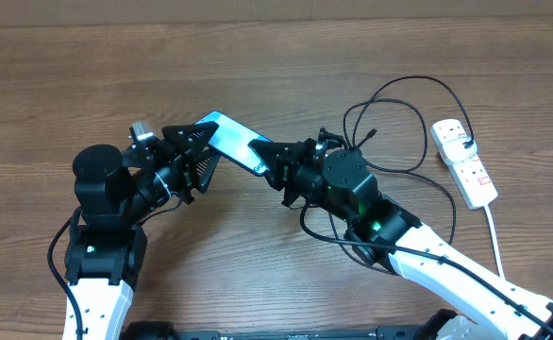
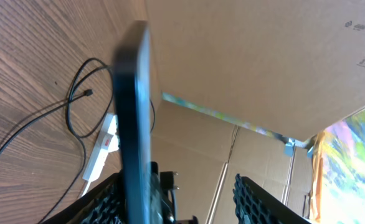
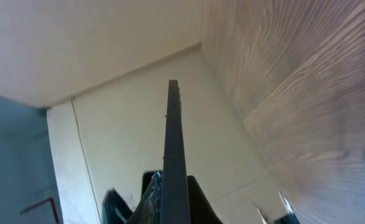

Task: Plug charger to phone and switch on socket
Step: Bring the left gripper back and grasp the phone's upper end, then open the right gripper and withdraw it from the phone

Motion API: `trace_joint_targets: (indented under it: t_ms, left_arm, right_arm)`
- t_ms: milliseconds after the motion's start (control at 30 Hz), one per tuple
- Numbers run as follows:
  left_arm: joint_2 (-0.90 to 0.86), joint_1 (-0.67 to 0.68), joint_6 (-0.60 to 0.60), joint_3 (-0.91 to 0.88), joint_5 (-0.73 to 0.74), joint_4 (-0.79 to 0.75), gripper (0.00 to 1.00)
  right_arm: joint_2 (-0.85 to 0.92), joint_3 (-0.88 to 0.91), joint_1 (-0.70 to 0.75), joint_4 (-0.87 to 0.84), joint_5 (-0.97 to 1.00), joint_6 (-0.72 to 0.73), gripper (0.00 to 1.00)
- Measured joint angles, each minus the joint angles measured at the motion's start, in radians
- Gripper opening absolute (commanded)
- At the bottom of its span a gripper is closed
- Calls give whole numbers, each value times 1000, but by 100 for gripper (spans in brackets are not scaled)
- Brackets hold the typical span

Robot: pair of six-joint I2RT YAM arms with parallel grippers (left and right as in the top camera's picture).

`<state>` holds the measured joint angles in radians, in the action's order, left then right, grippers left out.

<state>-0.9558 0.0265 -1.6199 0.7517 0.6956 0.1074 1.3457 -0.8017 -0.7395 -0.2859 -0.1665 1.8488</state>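
Note:
The phone (image 1: 227, 135), with a light-blue screen, is held tilted above the table between both grippers. My right gripper (image 1: 275, 168) is shut on its right end; in the right wrist view the phone (image 3: 174, 137) stands edge-on between the fingers (image 3: 170, 200). My left gripper (image 1: 190, 156) is open around its left end; the phone (image 2: 132, 118) lies against one finger, with a wide gap to the other (image 2: 177, 182). The charger cable (image 1: 404, 121) lies looped on the table, its plug tip (image 1: 372, 134) loose. The white socket strip (image 1: 465, 162) lies at the right.
The charger cable (image 2: 76, 109) and socket (image 2: 104, 146) also show in the left wrist view. A white cord (image 1: 495, 236) runs from the socket toward the front edge. Cardboard walls (image 2: 263, 56) surround the wooden table (image 1: 88, 85).

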Motion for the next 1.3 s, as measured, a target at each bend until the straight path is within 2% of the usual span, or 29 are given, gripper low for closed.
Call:
trace_joint_targets:
  t_ms: [67,200,333,533,700,867,1100,1167,1200,1233,1267,1300]
  left_arm:
    - [0,0,8,0,0,-2,55]
    - [-13,0,30,0,9,0,42]
    - [-40,0,34,0,16,0,33]
    - [-57,0,33,0,28,6,26]
    - [-59,0,34,0,31,13,14]
    - [-61,0,67,-1,38,3,6]
    - [-61,0,63,0,46,7,4]
    - [-61,0,62,-1,49,9,5]
    - [-61,0,62,-1,49,9,4]
    - [-61,0,60,0,48,9,5]
    - [-61,0,60,0,46,8,5]
    - [-61,0,61,0,40,9,6]
  right_arm:
    - [0,1,-1,-48,-39,-5,4]
    - [0,1,-1,-96,-90,-12,4]
    - [0,1,-1,-70,-133,-26,4]
    - [0,1,-1,-37,-147,-98,4]
    - [-1,0,-1,-44,-135,-167,4]
    - [-4,0,-1,-47,-128,-139,5]
    - [-6,0,-1,-34,-130,-173,40]
    - [-6,0,-1,-35,-129,-176,56]
    - [-6,0,-1,-35,-129,-175,67]
    - [-6,0,-1,-35,-129,-182,81]
    - [-6,0,-1,-30,-130,-188,100]
    - [-6,0,-1,-24,-130,-191,100]
